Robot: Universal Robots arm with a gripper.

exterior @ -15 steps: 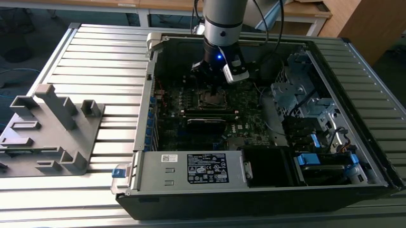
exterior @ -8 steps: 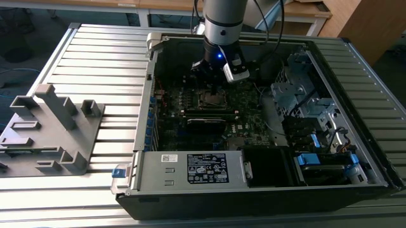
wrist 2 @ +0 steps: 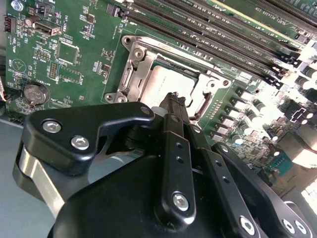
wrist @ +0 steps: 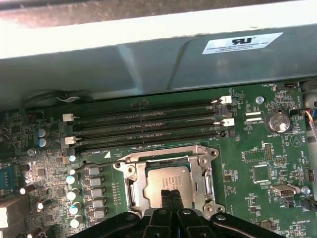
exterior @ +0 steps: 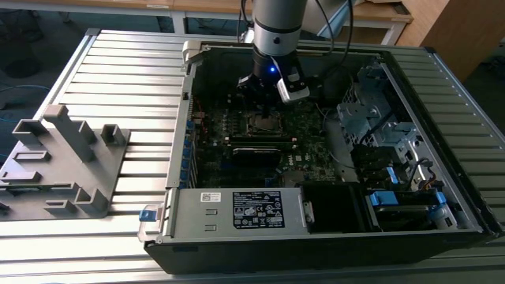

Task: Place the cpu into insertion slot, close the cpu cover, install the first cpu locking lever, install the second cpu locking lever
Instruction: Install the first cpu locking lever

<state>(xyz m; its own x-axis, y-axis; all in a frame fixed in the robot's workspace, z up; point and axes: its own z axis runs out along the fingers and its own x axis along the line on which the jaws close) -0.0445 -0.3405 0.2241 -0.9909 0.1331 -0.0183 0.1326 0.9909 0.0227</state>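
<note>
Your gripper (wrist: 171,197) is pinched closed on nothing, its tips just over the cpu (wrist: 166,179), which lies flat in its socket a little above the middle of the exterior view, with the cpu cover (wrist: 204,176) apparently down around it. Treat the chip as light, stiff, slick-topped and fragile, gripping opposite edges only. The cover looks thin and springy, so press on its frame
</note>
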